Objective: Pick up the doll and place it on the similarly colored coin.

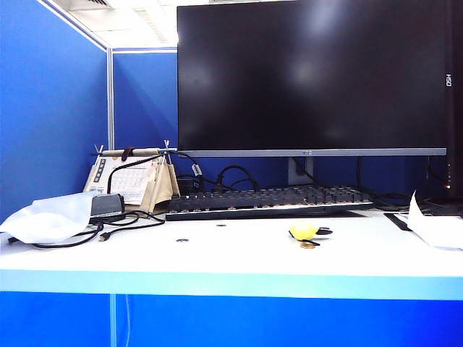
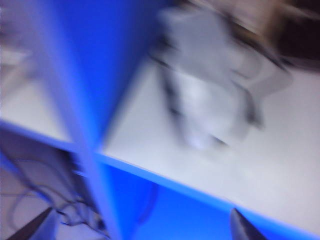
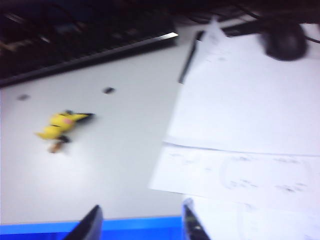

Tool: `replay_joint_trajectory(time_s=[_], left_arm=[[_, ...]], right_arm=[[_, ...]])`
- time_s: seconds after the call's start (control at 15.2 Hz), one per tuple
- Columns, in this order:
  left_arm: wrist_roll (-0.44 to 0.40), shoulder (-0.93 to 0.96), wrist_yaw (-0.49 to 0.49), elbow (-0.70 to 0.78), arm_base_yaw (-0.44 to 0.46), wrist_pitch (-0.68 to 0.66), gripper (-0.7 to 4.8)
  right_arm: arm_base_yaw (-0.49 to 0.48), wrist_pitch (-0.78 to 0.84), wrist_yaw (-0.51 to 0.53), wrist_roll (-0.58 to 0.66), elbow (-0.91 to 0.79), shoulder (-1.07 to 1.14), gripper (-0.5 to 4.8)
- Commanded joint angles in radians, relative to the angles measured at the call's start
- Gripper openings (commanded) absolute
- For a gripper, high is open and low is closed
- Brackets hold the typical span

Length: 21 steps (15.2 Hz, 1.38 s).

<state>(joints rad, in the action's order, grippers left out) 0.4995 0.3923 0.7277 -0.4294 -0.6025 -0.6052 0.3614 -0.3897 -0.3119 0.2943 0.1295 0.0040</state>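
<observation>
Near edge of the white table (image 1: 217,271): bare surface, blue front panel below. The doll (image 1: 304,231) lies on its side right of centre, near the front, black tips pointing right. The coin (image 1: 309,246) sits just in front of the doll; whether they touch cannot be told from the exterior view, and in the blurred right wrist view the doll (image 3: 60,126) appears to rest against the coin (image 3: 55,147).

Two darker coins lie apart to the left: one (image 1: 182,240) toward the front, one (image 1: 221,225) nearer the keyboard (image 1: 268,201). The keyboard runs across behind the doll, beneath a large dark monitor (image 1: 311,76).

Far left: a crumpled white bag (image 1: 51,217), a black cable (image 1: 101,235) and a desk calendar (image 1: 134,181). Right edge: loose white paper (image 1: 434,228).

Neither arm shows in the exterior view. Right gripper (image 3: 142,222): fingers apart, holding nothing, above the front table edge, well away from the doll. Left gripper (image 2: 135,227): only two dark fingertips, spread, nothing between them, off the table's left front corner; view heavily blurred.
</observation>
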Motion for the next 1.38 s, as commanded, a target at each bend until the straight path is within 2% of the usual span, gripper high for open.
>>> replay_joint_trajectory(time_s=[0.07,0.2,0.33,0.59,0.79,0.86,0.99,1.12,1.18,1.38], left_arm=[[0.111,-0.069,0.131,0.078,-0.002,0.031,4.79],[0.121,-0.121,0.087,0.137,-0.002,0.039,4.79],[0.120,-0.158,0.030,0.191,-0.002,0.058,4.79],[0.106,-0.158,-0.003,0.291,-0.002,0.106,4.79],[-0.023,-0.158,-0.036,0.291,-0.002,0.206,4.79],[-0.028,-0.158,-0.035,0.293,-0.002,0.224,4.79],[-0.026,-0.158,-0.060,0.318,-0.002,0.247,4.79],[0.034,-0.158,-0.140,0.361,-0.002,0.248,4.79],[0.037,-0.157,-0.175,0.364,-0.002,0.258,4.79],[0.028,-0.156,-0.163,0.368,-0.002,0.272,4.79]], right_arm=[[0.001,-0.045,-0.054,-0.013,-0.004,-0.001,1.98],[0.001,-0.081,-0.052,-0.001,-0.010,-0.001,1.98],[0.003,-0.108,-0.052,0.063,-0.010,-0.001,2.03],[0.003,-0.108,-0.049,0.065,-0.010,-0.001,2.02],[0.003,-0.108,-0.052,0.065,-0.010,-0.001,2.02],[0.003,-0.108,-0.051,0.066,-0.010,-0.001,2.02],[0.002,-0.108,-0.051,0.065,-0.010,-0.001,2.02],[0.002,-0.108,-0.051,0.066,-0.010,-0.001,2.02],[0.002,-0.108,-0.052,0.065,-0.010,-0.001,2.02],[0.002,-0.108,-0.052,0.065,-0.010,-0.001,2.02]])
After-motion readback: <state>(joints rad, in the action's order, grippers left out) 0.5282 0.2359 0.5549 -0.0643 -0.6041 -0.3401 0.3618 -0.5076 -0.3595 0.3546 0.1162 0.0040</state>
